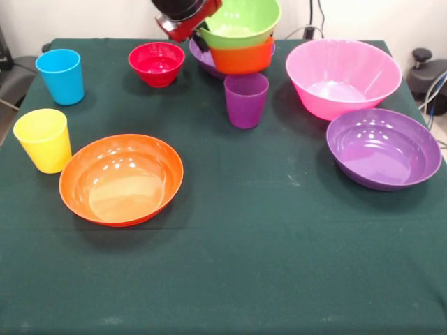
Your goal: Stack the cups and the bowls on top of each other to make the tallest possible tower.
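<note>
A tower stands at the table's far side: a medium green bowl (242, 19) sits in a small orange bowl (242, 58), in front of a purple bowl (202, 60) that is mostly hidden. My gripper (198, 32) is at the green bowl's left rim, against the stack. A small red bowl (156, 63) sits left of the stack. A purple cup (245, 100) stands upright in front of it. A blue cup (60, 76) and a yellow cup (44, 140) stand upright at the left. A wide orange bowl (121, 179), a pink bowl (343, 77) and a second purple bowl (383, 148) lie apart.
The table (279, 265) has a dark green cloth. Cables and a black object (427, 73) lie off the table's right edge. The robot's arm comes in at the top, above the red bowl and the stack.
</note>
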You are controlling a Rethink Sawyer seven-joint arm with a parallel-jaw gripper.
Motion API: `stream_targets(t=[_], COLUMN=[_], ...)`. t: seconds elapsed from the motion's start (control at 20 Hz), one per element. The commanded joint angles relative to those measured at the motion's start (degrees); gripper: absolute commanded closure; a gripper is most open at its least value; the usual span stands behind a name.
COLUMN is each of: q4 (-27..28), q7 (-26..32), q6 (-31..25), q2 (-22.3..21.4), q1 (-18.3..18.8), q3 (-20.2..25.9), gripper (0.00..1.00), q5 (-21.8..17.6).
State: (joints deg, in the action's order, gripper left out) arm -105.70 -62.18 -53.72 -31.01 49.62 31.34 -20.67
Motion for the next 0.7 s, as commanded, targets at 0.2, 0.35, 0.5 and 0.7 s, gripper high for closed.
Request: stream_targets(t=[0.2,0.35,0.5,0.7], q4=[2.8,8.7,14.6,20.8], q7=[-12.0,-9.3,-8.4,-6.6], q6=[11.1,10.3,7.2,6.1], q2=[8.4,10.7,12.9,16.9], q1=[-7.3,-9.2,-11.0,-11.6], q3=[-2.2,-2.7,-4.2,-4.9], gripper=[1.0,1.0,1.0,1.0], q5=[0.8,-1.1,-0.9,-0.1])
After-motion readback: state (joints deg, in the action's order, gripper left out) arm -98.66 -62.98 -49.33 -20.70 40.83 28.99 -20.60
